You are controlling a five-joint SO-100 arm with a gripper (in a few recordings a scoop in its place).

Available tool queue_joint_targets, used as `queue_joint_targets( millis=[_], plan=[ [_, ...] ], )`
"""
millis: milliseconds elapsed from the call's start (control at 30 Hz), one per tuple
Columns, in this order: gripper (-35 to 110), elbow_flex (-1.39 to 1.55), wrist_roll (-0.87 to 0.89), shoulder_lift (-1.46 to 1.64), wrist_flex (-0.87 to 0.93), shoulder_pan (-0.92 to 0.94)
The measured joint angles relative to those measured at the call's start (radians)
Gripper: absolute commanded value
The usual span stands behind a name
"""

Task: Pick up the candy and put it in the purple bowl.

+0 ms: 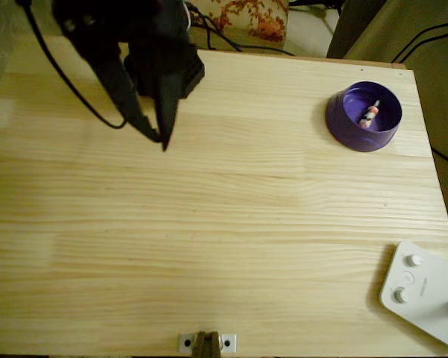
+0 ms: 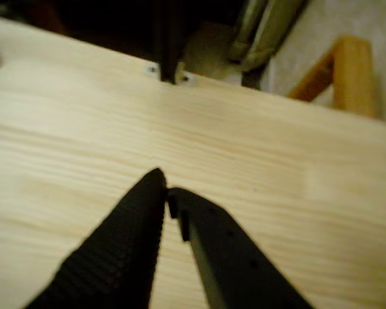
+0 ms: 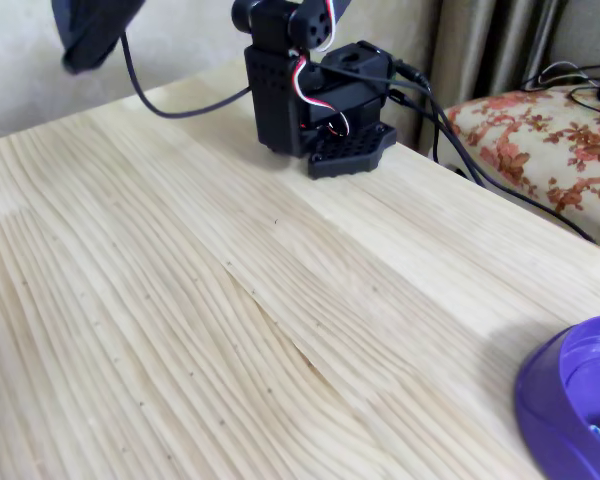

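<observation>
Inside the purple bowl (image 1: 364, 115) lies the candy (image 1: 370, 114), so the task looks done, which would explain why the end effector (image 1: 159, 139) hangs well away from that bowl over bare surface (image 1: 224, 239), fingers pressed together on nothing.

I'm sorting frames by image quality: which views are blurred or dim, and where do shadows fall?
Wrist view: soft all over, the gripper fingertips and the background blurred, top edge dark. Overhead view: warm and dim, the candy in the purple bowl small and fuzzy; the bowl's shadow falls to its left. Fixed view: sharpest, wood grain clear, shadow left of the bowl.
</observation>
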Motion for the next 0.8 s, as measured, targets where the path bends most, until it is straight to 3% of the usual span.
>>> queue_joint_targets(
  millis=[333, 800],
  plan=[
    [0, 0.560, 0.028, 0.552, -0.078, 0.132],
    [0, 0.689, 0.049, 0.664, -0.048, 0.153]
  ],
)
